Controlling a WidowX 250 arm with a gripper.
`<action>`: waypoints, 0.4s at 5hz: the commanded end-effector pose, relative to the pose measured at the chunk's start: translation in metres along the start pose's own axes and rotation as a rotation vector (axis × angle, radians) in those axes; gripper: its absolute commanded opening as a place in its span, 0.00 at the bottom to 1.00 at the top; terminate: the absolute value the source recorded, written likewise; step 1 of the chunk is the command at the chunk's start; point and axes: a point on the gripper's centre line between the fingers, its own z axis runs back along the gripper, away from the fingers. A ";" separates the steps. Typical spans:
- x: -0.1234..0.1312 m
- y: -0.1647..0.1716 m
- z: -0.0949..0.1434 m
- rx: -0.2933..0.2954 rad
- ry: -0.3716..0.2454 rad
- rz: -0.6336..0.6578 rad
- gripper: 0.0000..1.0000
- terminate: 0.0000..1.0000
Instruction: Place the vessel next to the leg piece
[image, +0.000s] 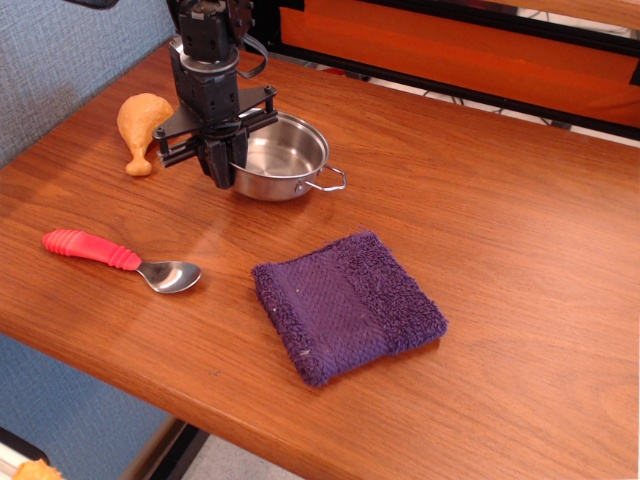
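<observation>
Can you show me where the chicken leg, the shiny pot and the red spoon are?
Chicken leg (143, 119): camera view, on its fat round end.
Shiny pot (283, 160): camera view, on its inside bottom.
Red spoon (90, 248): camera view, on its red handle.

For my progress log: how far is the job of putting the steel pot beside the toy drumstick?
Mostly done: the steel pot now sits low on the table, just right of the toy drumstick, with a small gap between them. In hand: the gripper appears shut on the pot's left rim. Left: open the gripper and withdraw. The red-handled spoon and the purple cloth are not involved.
</observation>
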 end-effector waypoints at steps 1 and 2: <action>0.018 0.010 0.004 -0.043 -0.008 -0.001 0.00 0.00; 0.019 0.013 -0.004 -0.036 -0.006 -0.014 0.00 0.00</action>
